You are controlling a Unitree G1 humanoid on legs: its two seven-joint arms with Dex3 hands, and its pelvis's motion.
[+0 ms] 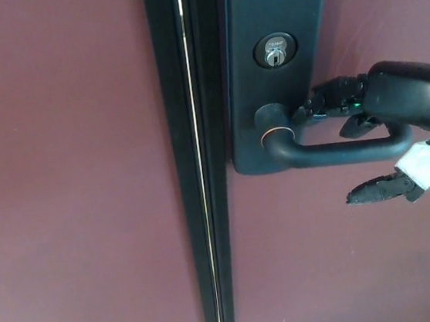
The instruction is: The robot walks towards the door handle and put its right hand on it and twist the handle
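Note:
A dark lever door handle (pixel 330 152) sticks out to the right from a dark plate (pixel 272 14) on a maroon door. A silver keyhole (pixel 274 50) sits above the handle's round base. My right hand (pixel 385 122) comes in from the right edge. Two fingers (pixel 329 103) lie over the top of the lever, reaching toward its base. The thumb (pixel 377 189) hangs below the lever, apart from it. The hand straddles the handle without being closed on it. My left hand does not show.
A dark vertical door frame strip (pixel 198 163) with a thin bright line runs down the middle. Maroon door panels (pixel 70 185) fill the left and right sides.

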